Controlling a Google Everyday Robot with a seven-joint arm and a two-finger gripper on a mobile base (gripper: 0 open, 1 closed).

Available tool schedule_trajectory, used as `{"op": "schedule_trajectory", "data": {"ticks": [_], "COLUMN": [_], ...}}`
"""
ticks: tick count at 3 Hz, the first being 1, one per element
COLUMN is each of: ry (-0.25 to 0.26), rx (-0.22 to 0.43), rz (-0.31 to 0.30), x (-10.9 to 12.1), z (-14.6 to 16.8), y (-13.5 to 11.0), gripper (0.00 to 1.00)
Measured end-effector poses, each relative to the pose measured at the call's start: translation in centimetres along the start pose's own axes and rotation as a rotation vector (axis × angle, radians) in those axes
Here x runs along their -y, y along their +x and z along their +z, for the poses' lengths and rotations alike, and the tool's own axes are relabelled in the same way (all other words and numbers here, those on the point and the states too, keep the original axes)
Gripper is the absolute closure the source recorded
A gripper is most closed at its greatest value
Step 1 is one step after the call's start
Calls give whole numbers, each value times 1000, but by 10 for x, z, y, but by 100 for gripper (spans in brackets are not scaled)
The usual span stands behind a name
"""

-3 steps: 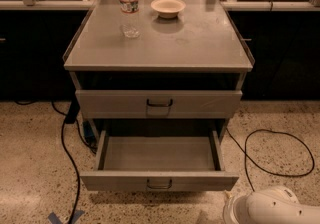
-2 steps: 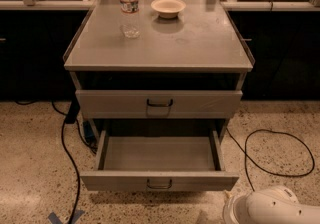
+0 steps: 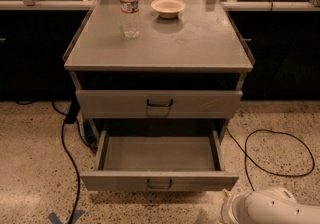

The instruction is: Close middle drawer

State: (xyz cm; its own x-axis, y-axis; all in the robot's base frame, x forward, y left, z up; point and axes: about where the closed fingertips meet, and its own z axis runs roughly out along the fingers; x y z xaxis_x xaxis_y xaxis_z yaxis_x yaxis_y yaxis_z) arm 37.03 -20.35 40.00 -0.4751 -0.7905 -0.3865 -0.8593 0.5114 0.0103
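One shallow grey metal middle drawer (image 3: 159,155) open; jaws unseen.

Shows only a white rounded arm section (image 3: 272,208) at bottom right corner, gripper out of view

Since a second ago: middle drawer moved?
No. The middle drawer sits just as far out from the closed drawer above it. Gripper not in view; a white robot part shows bottom right.
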Motion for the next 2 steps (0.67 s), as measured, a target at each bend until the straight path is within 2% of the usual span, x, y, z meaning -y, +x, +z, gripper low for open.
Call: {"op": "schedule_trajectory", "data": {"ticks": [1,2], "ry": [60,60], "rx": [24,24], "rz": [0,0], "x": [32,32], "z": [-30,-30], "y": [-14,-14], "gripper": [0,0]}}
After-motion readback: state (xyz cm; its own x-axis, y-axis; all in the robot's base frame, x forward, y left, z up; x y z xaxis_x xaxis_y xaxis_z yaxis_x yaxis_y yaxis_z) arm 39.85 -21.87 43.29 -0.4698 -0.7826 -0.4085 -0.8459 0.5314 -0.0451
